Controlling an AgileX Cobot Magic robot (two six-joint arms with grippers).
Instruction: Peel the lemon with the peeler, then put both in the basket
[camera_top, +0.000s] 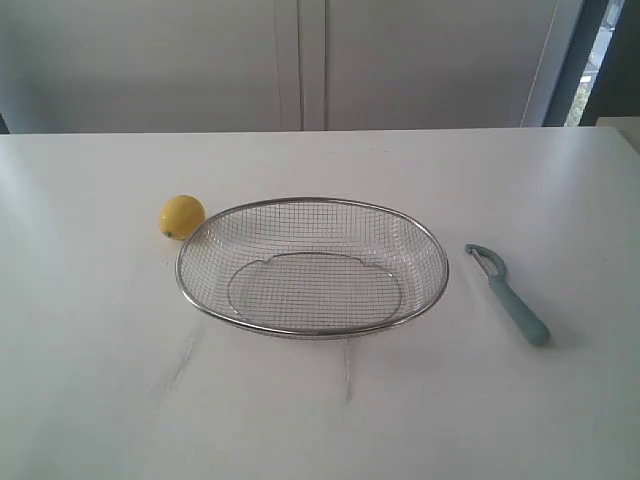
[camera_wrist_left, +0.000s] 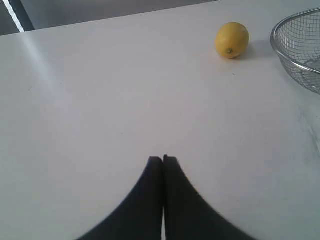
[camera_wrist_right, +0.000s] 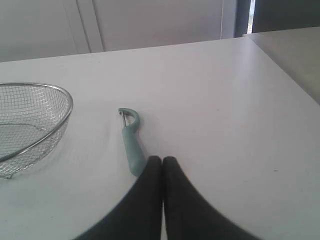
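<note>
The yellow lemon rests on the white table just left of the wire mesh basket, which is empty at the table's middle. The teal-handled peeler lies flat to the basket's right, its metal head pointing away. In the left wrist view the lemon sits far ahead of my left gripper, which is shut on nothing. My right gripper is shut too, empty, its tips high above the table and well short of the peeler. Neither gripper shows in the exterior view.
The basket rim shows beside the lemon, and the basket rim shows beside the peeler. The table's right edge runs close by, with a darker surface beyond. A pale wall closes off the back.
</note>
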